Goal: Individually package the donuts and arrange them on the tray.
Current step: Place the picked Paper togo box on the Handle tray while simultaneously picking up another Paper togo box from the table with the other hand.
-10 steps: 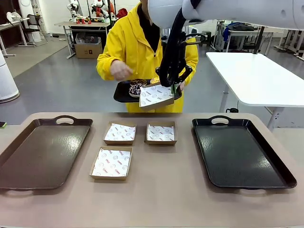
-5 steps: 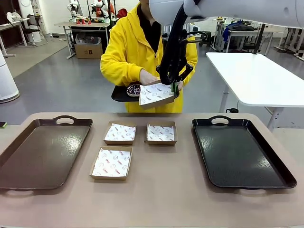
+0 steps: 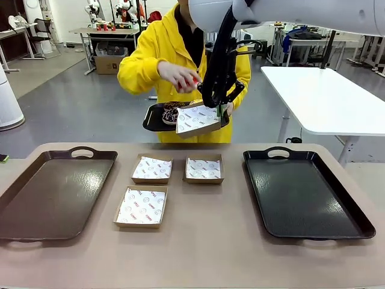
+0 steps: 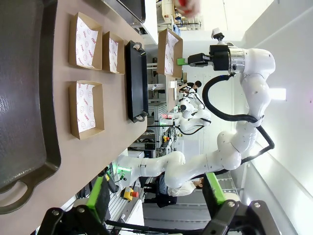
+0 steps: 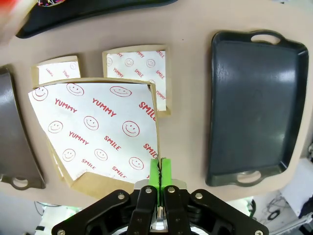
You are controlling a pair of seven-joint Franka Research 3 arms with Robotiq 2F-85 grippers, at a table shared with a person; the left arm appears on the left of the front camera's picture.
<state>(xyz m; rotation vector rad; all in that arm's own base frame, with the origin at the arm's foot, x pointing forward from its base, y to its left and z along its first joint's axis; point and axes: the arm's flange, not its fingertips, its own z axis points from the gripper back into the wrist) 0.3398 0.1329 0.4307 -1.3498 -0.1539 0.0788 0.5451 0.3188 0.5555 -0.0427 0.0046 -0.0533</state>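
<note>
My right gripper (image 3: 221,111) hangs above the table's far edge, shut on the rim of a paper-lined cardboard box (image 3: 197,121), which it holds tilted in the air. In the right wrist view its green pads (image 5: 160,170) pinch the box's edge (image 5: 155,128). The person across the table holds a small black tray (image 3: 154,123) carrying a dark drizzled donut (image 3: 171,114). Their other hand lifts a red donut (image 3: 189,82) just left of the held box. My left gripper (image 4: 156,196) is open with nothing in it, off to the table's side.
Three paper-lined boxes (image 3: 151,168) (image 3: 204,169) (image 3: 141,206) lie in the middle of the table. A brown tray (image 3: 54,192) lies at the left and a black tray (image 3: 307,192) at the right. A white table (image 3: 325,96) stands beyond on the right.
The person's hand dipped to the hand-held tray, took the red donut and raised it beside the held box. My right gripper and its box stayed still.
</note>
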